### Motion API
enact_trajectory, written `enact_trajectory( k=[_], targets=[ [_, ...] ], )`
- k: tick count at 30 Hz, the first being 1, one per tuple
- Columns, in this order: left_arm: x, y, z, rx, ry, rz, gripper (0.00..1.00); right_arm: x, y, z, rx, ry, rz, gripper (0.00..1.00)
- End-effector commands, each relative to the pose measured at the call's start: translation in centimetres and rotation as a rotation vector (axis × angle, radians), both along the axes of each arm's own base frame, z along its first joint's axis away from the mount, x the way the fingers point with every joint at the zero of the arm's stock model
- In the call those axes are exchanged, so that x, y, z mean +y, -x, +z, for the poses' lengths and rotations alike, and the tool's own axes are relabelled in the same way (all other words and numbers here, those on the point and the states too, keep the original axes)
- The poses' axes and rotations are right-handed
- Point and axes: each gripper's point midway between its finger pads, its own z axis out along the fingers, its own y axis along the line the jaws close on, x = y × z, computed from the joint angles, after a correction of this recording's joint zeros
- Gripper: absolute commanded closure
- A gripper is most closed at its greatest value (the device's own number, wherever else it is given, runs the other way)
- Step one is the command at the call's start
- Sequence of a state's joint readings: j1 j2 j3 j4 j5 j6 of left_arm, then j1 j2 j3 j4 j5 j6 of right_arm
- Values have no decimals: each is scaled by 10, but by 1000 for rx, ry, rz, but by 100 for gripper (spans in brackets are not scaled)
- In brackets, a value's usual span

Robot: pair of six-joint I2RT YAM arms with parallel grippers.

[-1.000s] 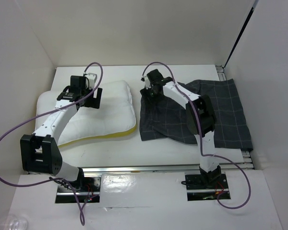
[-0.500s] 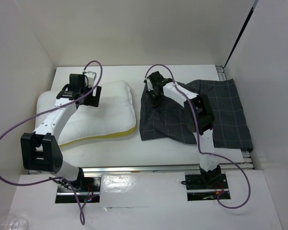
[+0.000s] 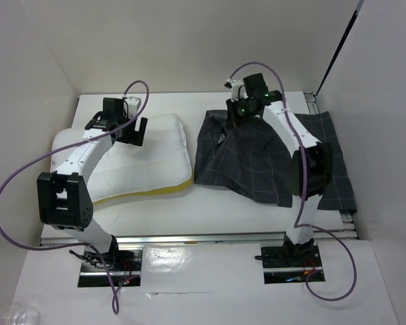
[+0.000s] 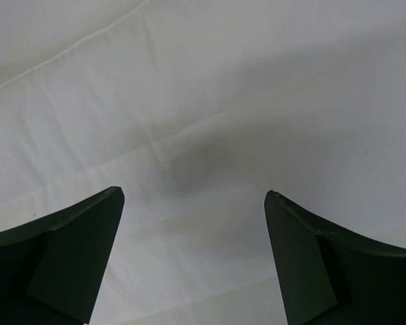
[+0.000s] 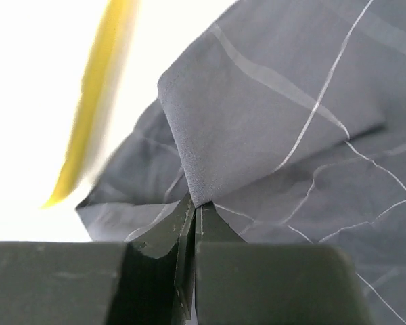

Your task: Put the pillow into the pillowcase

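Currently my right gripper (image 5: 193, 208) is clamped on a fold at the pillowcase (image 5: 277, 115) far-left corner. My left gripper (image 4: 193, 203) is spread wide over the pillow (image 4: 210, 88), lying just left of it.

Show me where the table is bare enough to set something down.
Roomiest: the bare table strip between the pillow, the pillowcase and the metal rail. A thinner strip runs behind both, by the back wall. The gap between them is narrow. Crowded: right, where the right gripper pinches the pillowcase; left, where the open left gripper hangs over the pillow.
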State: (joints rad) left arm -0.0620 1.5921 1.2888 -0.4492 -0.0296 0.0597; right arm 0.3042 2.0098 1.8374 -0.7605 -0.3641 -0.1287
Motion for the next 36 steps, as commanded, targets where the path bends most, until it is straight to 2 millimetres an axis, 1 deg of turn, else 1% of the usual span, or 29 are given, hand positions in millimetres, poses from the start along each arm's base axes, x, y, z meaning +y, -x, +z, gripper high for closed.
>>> enact_trajectory(
  k=[1,2,4,5,7,8,9,10,11,12,13,14,17,18,19,20,21,23,24,25,26,27,28,29,30,33,34,35,36],
  targets=[
    [-6,-18,23,-59,13,-56,0,10,29,55,-55,-126,96,100],
    [-8,-18,16,-28,1,-93,0,12,33,55,-46,-139,118,100],
    [-10,-25,22,-47,-17,-143,0,7,41,54,-23,-135,121,100],
    [-15,-24,17,-26,-13,-188,0,6,45,57,-26,-136,135,100],
    [-19,-22,13,5,-38,-289,0,5,48,55,-8,-132,134,100],
    [-31,-24,22,-1,-13,-375,0,5,53,50,17,-134,138,100],
    [-33,-12,7,92,-18,-446,0,5,55,51,17,-134,138,100],
    [-36,-17,18,84,-20,-481,0,5,55,48,17,-134,138,100],
    [-44,-11,18,109,8,-553,0,5,55,48,17,-134,138,100],
    [-44,-6,15,133,-21,-639,0,5,55,48,17,-134,138,100],
    [-45,9,10,197,-15,-685,0,5,55,48,17,-134,138,100],
    [-41,11,12,202,-44,-714,0,4,57,51,17,-134,138,100],
    [-27,21,-3,234,-174,-802,0,5,60,48,23,-135,151,100],
    [-25,24,-9,254,-213,-829,0,4,61,52,14,-137,151,100],
    [-23,26,-10,243,-248,-886,0,4,62,48,26,-135,151,100],
    [-19,35,-23,286,-259,-901,0,3,64,45,35,-133,150,100],
    [-17,33,-16,246,-288,-899,0,3,65,48,26,-135,151,100],
    [-17,33,-16,213,-305,-901,0,-1,63,48,20,-131,148,100],
    [-20,40,-25,218,-304,-911,0,0,66,50,20,-139,153,100],
    [-19,26,-13,125,-345,-873,0,1,69,50,33,-148,161,100],
    [-17,23,-12,91,-363,-851,0,2,70,51,35,-155,166,100],
    [-15,30,-27,97,-364,-837,0,2,72,50,44,-153,165,100],
    [-14,27,-27,60,-381,-816,0,3,73,51,47,-162,171,100],
    [-15,14,-14,-41,-409,-787,0,3,73,51,47,-162,171,100],
    [-15,20,-27,-37,-401,-779,0,3,73,53,43,-158,178,100],
    [-20,16,-37,-86,-386,-743,0,3,77,55,55,-164,182,100],
    [-20,14,-38,-100,-379,-727,0,3,75,50,60,-158,189,100],
    [-25,11,-43,-100,-370,-728,0,3,76,52,64,-157,188,100],
    [-25,14,-60,-51,-351,-730,0,4,77,53,66,-166,194,100]
  ],
)
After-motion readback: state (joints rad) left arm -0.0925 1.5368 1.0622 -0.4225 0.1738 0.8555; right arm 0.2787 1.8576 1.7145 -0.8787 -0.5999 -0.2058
